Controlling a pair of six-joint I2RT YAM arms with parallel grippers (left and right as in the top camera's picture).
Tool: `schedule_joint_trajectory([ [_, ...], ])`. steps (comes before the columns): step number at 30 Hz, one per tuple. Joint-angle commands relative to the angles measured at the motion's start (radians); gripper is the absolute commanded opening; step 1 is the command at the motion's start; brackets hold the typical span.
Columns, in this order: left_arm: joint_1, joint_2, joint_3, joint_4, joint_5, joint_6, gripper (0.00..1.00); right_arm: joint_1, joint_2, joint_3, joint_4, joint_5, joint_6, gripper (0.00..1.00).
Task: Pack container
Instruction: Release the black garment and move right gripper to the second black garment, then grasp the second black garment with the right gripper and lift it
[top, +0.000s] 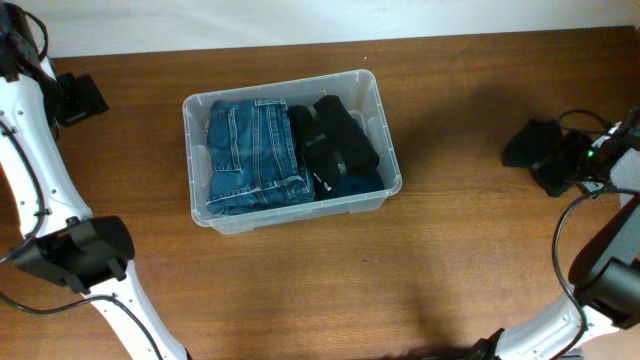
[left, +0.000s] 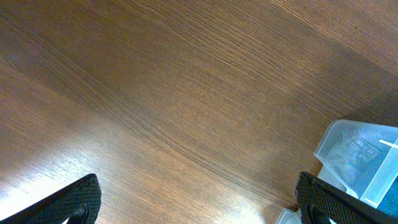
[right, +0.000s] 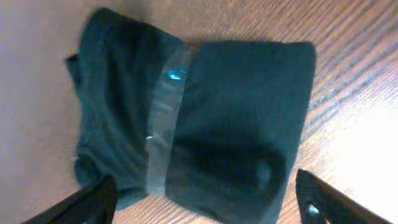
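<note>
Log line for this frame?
container: jeans, black garment inside | left gripper: open, over table | right gripper: open, above dark bundle

Wooden surface (top: 450, 250): brown, fine grain, smooth, low sheen under glare. Plastic container (top: 392, 165): clear and smooth, walls slightly cloudy; it holds blue denim jeans (top: 255, 150) with stitched seams, and a matt black cloth bundle (top: 340, 145). At right, dark matt cloth roll (right: 242, 124), banded with glossy clear tape (right: 163, 118).
</note>
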Motion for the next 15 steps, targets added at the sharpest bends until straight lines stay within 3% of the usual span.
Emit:
schedule_joint_trajectory([
  [1,0.002,-0.004,0.015,-0.001,0.004,-0.006,0.99,-0.002,0.043,-0.004,0.013,0.024,-0.019,0.77],
  [2,0.002,-0.004,0.015,-0.001,0.004,-0.006,0.99,-0.002,0.050,-0.004,0.014,0.024,-0.019,0.74],
  [7,0.002,-0.004,0.015,-0.001,0.004,-0.006,0.99,-0.002,0.073,-0.004,0.005,0.024,-0.019,0.35],
  [9,0.002,-0.004,0.015,-0.001,0.004,-0.006,1.00,-0.002,0.073,-0.004,-0.010,0.023,-0.019,0.05],
  [15,0.002,-0.004,0.015,-0.001,0.004,-0.006,0.99,-0.001,0.058,-0.004,-0.047,-0.060,-0.019,0.04],
])
